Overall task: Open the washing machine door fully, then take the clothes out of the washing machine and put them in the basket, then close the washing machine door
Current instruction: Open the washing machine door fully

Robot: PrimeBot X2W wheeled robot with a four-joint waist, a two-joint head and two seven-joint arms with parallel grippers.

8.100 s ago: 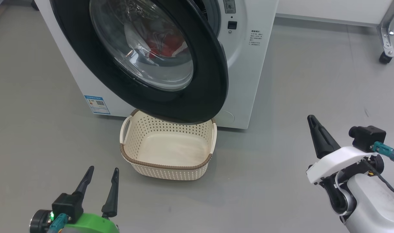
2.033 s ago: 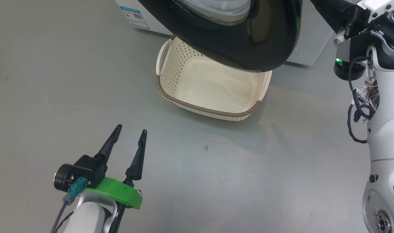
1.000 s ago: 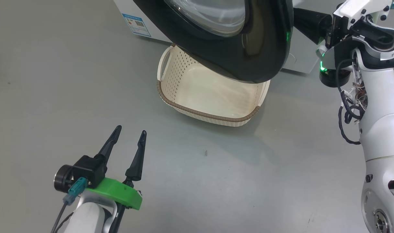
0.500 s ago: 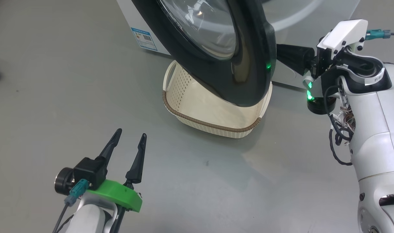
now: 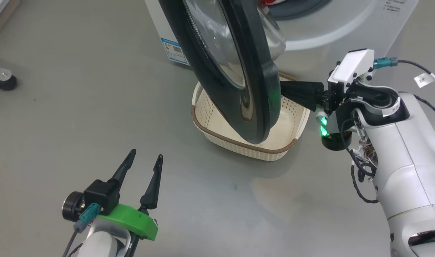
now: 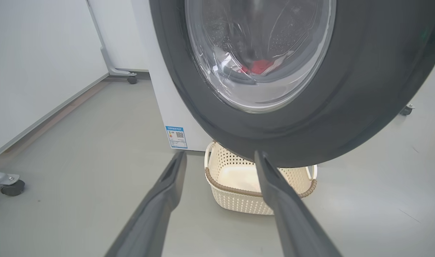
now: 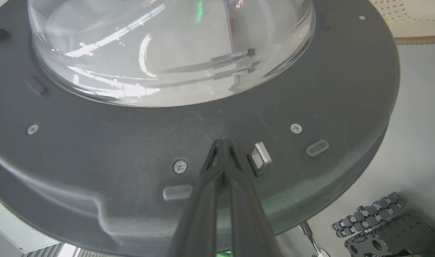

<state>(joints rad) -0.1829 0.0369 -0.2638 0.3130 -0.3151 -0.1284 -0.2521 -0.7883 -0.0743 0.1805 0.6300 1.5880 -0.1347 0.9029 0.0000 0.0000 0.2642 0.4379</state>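
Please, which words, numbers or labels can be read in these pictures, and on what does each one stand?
Blue label on the washing machine: print and a QR code, too small to read.
Grey print on the machine's front: too small to read.
White tag on a cable: begins with "2", the rest unclear.
White sticker on the right arm: blurred, not readable.

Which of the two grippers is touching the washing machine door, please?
The right gripper, shut, with tips against the washing machine door; the left gripper hangs open, apart.
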